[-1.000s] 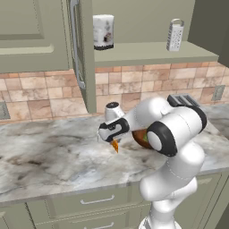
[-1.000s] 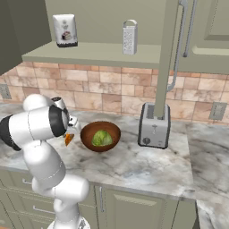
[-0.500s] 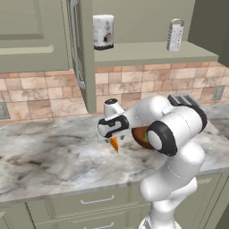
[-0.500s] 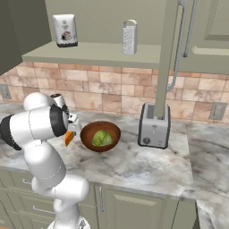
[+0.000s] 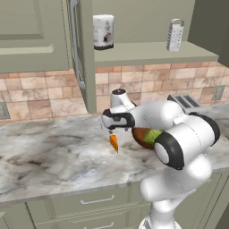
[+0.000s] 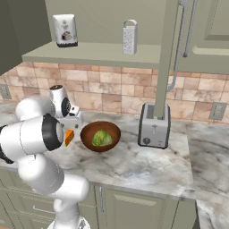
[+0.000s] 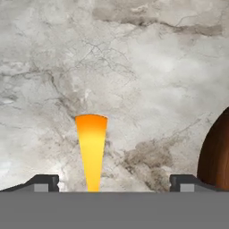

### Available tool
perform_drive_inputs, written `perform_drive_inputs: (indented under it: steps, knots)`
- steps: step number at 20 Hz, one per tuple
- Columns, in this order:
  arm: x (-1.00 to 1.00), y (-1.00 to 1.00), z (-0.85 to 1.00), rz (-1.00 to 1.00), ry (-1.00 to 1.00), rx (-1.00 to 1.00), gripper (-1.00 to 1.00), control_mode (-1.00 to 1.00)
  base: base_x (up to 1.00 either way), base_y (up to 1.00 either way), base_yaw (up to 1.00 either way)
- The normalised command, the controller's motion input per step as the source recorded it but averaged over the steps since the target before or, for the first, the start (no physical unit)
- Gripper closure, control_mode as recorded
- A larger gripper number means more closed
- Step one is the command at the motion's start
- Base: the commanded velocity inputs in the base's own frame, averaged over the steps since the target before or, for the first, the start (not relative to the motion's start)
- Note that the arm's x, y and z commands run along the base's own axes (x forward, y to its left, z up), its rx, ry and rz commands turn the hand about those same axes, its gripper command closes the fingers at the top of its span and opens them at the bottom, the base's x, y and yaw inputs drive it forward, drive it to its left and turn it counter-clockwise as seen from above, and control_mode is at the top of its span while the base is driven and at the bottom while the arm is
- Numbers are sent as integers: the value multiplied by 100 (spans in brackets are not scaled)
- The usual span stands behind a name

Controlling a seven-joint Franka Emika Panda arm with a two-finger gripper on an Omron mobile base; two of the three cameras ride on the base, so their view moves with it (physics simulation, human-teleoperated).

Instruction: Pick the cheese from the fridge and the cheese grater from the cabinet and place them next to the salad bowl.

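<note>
1. Cheese (image 7: 91, 150) stood on the marble counter (image 5: 49, 156), just beside the salad bowl (image 6: 100, 135).
2. Gripper (image 7: 114, 182) fingers were wide apart, clamped on nothing.
3. White canister (image 5: 103, 31) marks were unreadable.

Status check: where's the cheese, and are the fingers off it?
Gripper open, fingers apart. Cheese stands between them on the counter, beside the salad bowl. Cheese grater on the cabinet shelf.

I find no legible text, brand, number or sign anywhere. The white canister (image 5: 103, 31) on my cabinet shelf carries dark marks, too blurred to read as lettering. The toaster (image 6: 154, 125) front shows small controls without readable labels.
</note>
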Motion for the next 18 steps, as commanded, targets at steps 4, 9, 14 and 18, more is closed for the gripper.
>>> perform_drive_inputs:
  steps: [4, 9, 14, 18]
  knots:
    - [-24, -17, 57, 3, -17, 4, -100, -100, 0, 0, 0]
    - [-20, -15, 63, 1, -14, 0, -100, -100, 0, 0, 0]
    - [-12, -21, 68, 0, -3, 1, -100, -100, 0, 0, 0]
    - [-15, -25, 66, 0, -10, 0, -100, -100, 0, 0, 0]
